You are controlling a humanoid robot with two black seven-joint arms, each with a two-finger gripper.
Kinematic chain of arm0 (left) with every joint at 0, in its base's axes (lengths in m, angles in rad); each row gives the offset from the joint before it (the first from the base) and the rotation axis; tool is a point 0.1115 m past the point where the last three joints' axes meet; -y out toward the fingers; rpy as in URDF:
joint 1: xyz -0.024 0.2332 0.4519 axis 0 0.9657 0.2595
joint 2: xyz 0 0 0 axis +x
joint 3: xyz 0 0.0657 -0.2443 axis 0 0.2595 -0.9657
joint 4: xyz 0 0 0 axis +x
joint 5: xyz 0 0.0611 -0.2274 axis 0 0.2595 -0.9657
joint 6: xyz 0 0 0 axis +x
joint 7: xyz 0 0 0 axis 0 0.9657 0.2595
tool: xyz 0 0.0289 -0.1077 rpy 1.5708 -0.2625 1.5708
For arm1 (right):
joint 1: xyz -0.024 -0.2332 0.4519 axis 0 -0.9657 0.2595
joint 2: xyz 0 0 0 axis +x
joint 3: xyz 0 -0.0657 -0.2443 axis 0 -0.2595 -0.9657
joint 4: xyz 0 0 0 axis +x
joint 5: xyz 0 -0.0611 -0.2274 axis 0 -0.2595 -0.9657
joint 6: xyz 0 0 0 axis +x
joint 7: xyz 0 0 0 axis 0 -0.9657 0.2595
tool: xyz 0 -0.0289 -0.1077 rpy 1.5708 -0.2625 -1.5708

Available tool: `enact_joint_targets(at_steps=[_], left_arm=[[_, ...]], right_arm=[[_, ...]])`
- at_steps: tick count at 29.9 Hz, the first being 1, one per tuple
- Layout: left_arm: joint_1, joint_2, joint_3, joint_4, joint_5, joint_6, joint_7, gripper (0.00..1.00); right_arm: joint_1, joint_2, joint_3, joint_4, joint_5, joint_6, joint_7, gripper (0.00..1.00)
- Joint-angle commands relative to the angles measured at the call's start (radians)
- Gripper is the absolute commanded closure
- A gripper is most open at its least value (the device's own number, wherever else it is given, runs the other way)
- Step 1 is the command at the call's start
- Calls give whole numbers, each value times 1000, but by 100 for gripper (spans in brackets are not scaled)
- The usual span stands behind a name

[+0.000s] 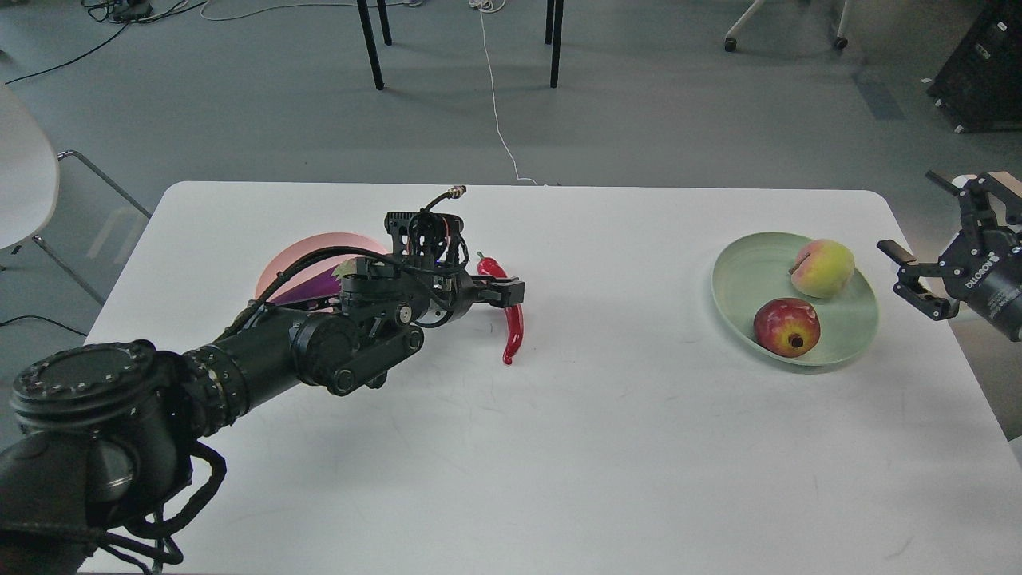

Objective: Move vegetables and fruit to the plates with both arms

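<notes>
A red chili pepper (514, 327) lies on the white table (559, 447) left of centre, stem pointing away. My left gripper (505, 292) lies across the chili's middle; its fingers are dark and overlapping, so the grip is unclear. Behind my left arm is the pink plate (297, 251) with the purple eggplant (313, 286) on it, mostly hidden. The mint green plate (742, 279) at the right holds the peach (823, 268) and the pomegranate (786, 326). My right gripper (913, 279) hangs open and empty just right of that plate.
My left arm (263, 359) crosses the left part of the table from the near left corner. Chair legs (371, 44) and a white cable (499, 120) are on the floor beyond the table. A white chair (24, 176) stands at the left.
</notes>
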Motion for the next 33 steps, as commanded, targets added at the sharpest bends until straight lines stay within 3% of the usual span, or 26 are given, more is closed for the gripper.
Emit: enact_joint_targets(at_steps=[1,24,27,30,31,33], left_arm=[[4,0,-1,-12,0,0,3,2],[45,0,59,-45,14,1,11,7],[45,0,60,-42,16,0,11,25],[44,0,70,-42,17,0,12,67],[44,0,74,-42,17,0,12,76],[42,0,77,-42,19,0,12,79]], right_arm=[[0,0,0,0,0,0,0,3],[-11,0,2,0,0,0,0,3],[-11,0,2,0,0,0,0,3],[-11,0,0,0,0,0,0,3],[-11,0,0,0,0,0,0,3],[-11,0,-2,0,0,0,0,3]])
